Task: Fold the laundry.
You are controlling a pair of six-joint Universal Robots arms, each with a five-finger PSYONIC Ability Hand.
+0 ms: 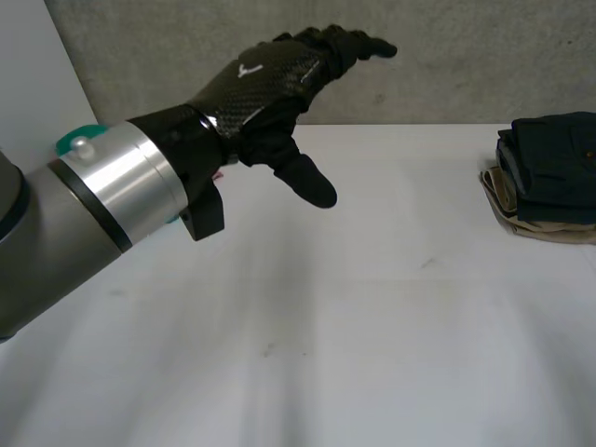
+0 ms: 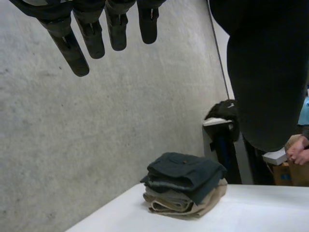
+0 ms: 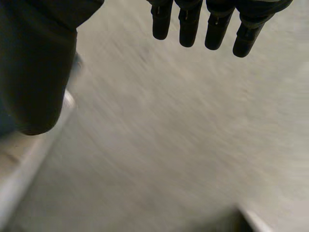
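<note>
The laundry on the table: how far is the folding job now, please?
Done: a stack of folded clothes, dark pieces over a beige one, sits at the right edge of the table. In hand: nothing; the left hand hangs open above the table, and the right hand is open too. Left: I cannot tell of further pieces.

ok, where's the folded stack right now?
Head view: the folded stack sits at the far right edge of the table, near the wall, apart from the left robot hand.
</note>
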